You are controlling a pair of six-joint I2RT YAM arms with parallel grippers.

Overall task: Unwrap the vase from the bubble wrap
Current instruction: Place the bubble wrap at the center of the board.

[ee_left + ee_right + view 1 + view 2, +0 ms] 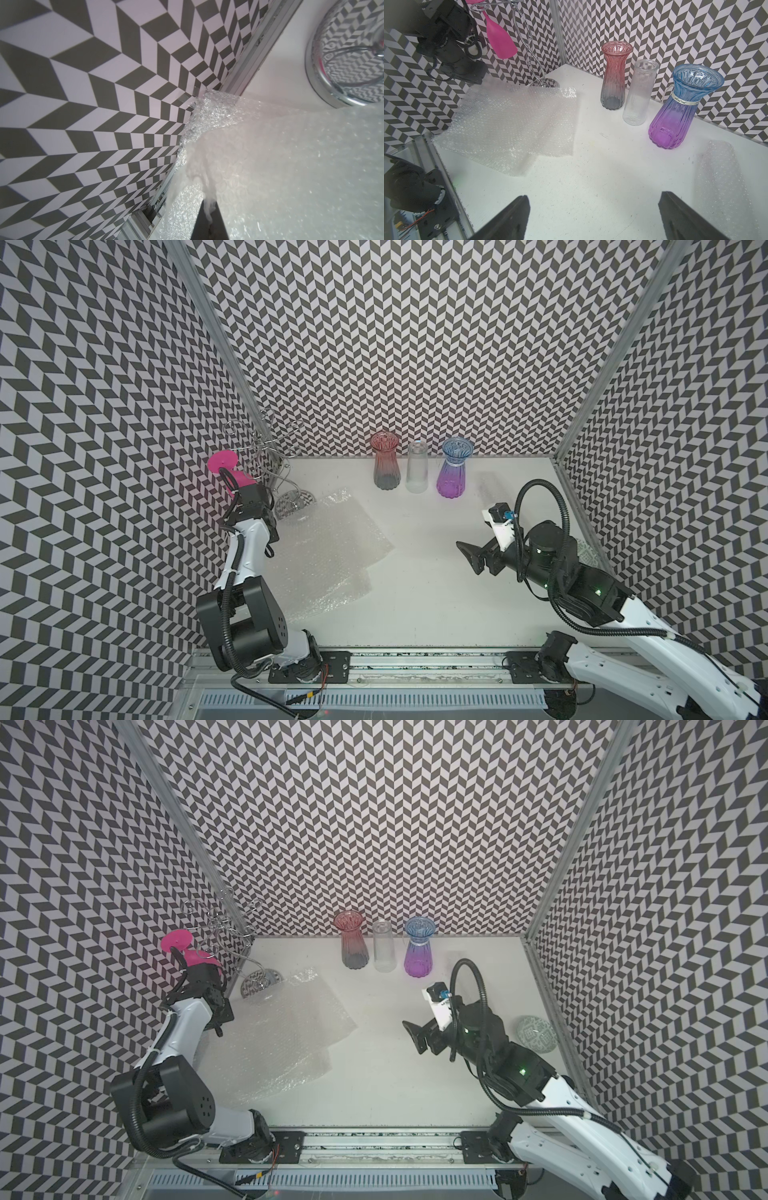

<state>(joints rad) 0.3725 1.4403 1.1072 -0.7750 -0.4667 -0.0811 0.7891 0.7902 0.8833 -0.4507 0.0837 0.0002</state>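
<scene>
Pinching an edge of the bubble wrap point(328, 556), the left gripper point(208, 214) is closed on the sheet spread left of centre in both top views. The right gripper point(591, 207) gapes wide, empty. Script on the ribbon point(683, 102) of the blue-purple vase point(675, 124) is too small to read.

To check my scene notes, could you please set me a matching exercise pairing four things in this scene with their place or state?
Things:
1. left hand
2. right hand
3. clear vase
4. blue and purple vase

States:
A. white ribbon round its neck
B. shut on the bubble wrap
C. open, holding nothing
D. directly beside the pink and grey vase

Pairs: 1-B, 2-C, 3-D, 4-A.
</scene>
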